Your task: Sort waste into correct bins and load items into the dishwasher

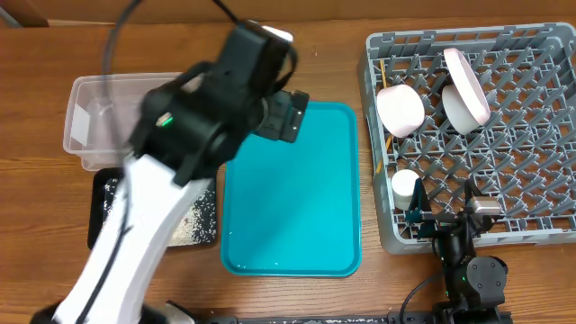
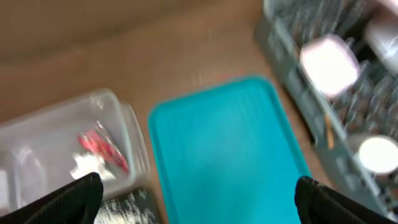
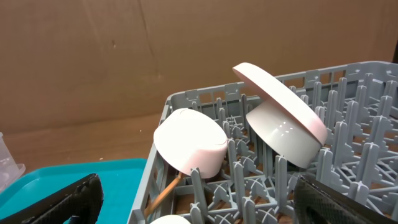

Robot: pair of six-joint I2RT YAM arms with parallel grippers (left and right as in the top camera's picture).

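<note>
The grey dish rack [image 1: 540,54] holds a tilted white bowl [image 1: 400,110], a white plate [image 1: 466,85] on edge, a small white cup [image 1: 406,186] and chopsticks [image 1: 385,83]. The clear tub [image 1: 90,117] holds the red wrapper [image 2: 102,146] and white tissue [image 2: 87,165]. The black tray [image 1: 101,225] holds rice-like grains [image 1: 193,225]. My left gripper [image 2: 199,205] is open and empty above the teal tray's far left corner, beside the tub. My right gripper [image 3: 199,211] is open and empty at the rack's front edge, facing the bowl [image 3: 189,149], plate [image 3: 283,118] and a chopstick [image 3: 161,193].
The teal serving tray [image 1: 297,198] lies between the bins and the rack and looks bare. My left arm [image 1: 162,171] reaches across the tub and black tray. Bare wooden table shows at the far edge and far left.
</note>
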